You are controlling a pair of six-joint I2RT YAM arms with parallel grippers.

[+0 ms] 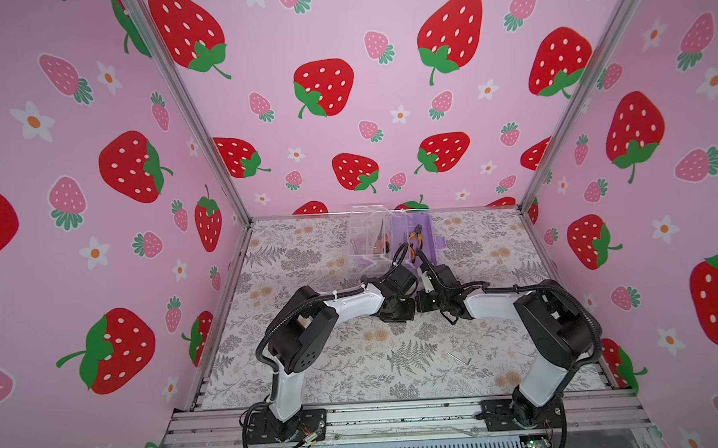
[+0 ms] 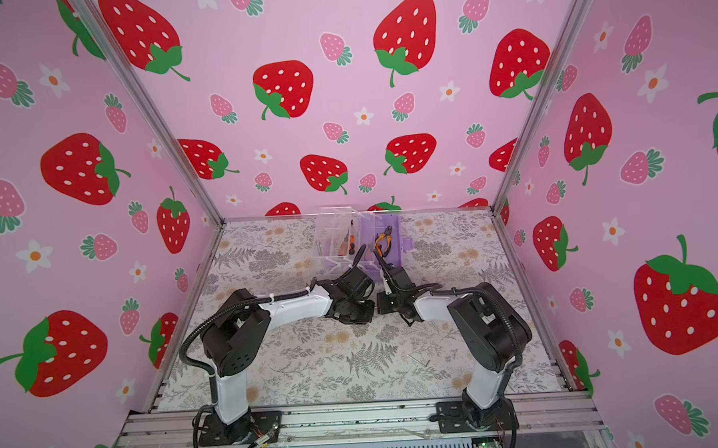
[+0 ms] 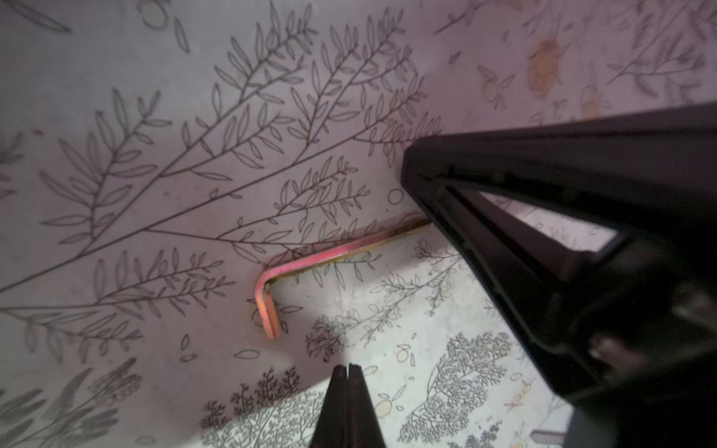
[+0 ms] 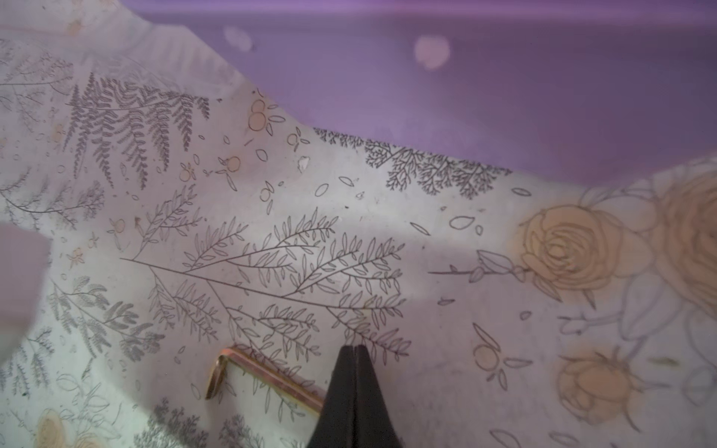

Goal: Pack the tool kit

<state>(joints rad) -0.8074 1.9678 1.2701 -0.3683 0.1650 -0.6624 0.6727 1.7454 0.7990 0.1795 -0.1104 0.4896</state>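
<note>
Grey floral table (image 1: 244, 305) found bare along its left edge, with open room from the left wall (image 1: 100, 244) across to the left arm. Saw the tool kit (image 1: 430, 253) at the far middle, close to the table's far edge, opened out flat. Made out its clear lid (image 1: 359, 221) lying to the left, with two orange-handled screwdrivers (image 1: 381, 244) and small metal bits (image 1: 354, 245) inside its outline; could not tell whether in it or under it. Found the left gripper (image 3: 349, 368) pointing down at the table just near of the kit, jaws pressed together on nothing, tips near the short leg of a hex key (image 3: 329, 256) yet apart from it. Saw the hex key flat on the table, long leg running to the right gripper (image 4: 354, 348). Found those jaws closed too, tips against the long leg; could not tell whether pinching it or only resting over it. Saw the lilac wall of the kit just far of that gripper, not touching. Made out pliers (image 1: 416, 236) in the lilac half and the handle (image 1: 441, 242) jutting from its right side. Spotted a second hex key (image 1: 459, 358) alone on the near right, well apart from both grippers, with bare table around it out to the right wall (image 1: 642, 262).
</note>
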